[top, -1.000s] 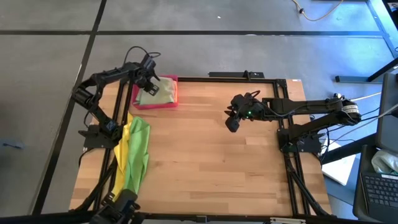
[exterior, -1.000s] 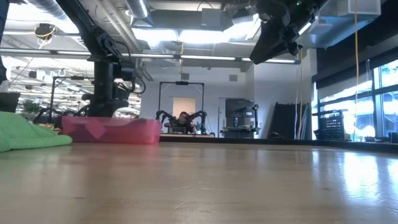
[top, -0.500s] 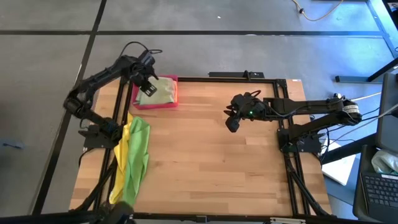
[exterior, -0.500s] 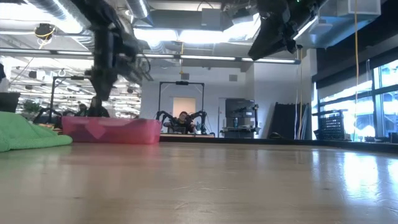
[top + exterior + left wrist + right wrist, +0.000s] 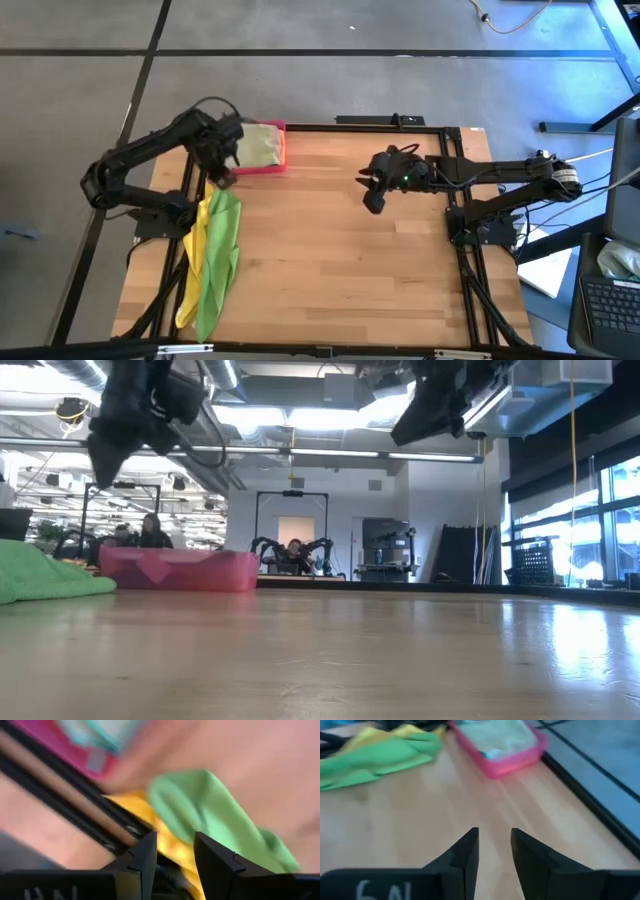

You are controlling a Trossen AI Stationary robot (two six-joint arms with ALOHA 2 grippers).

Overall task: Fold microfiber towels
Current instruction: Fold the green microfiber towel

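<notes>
hanging over the table's far left corner, the left gripper (image 5: 226, 172) was moving well above the height of the pink tray (image 5: 274, 168), its fingers (image 5: 142, 857) apart with a gap between them and nothing held. a pale olive-green towel (image 5: 260, 146) lay folded inside the tray. a bright green towel (image 5: 221, 240) and a yellow towel (image 5: 189, 290) lay bunched along the left edge of the table (image 5: 340, 250), partly draped over the frame. the right gripper (image 5: 371, 197) waited in the air over the far middle of the table, fingers (image 5: 465, 852) parted and empty.
</notes>
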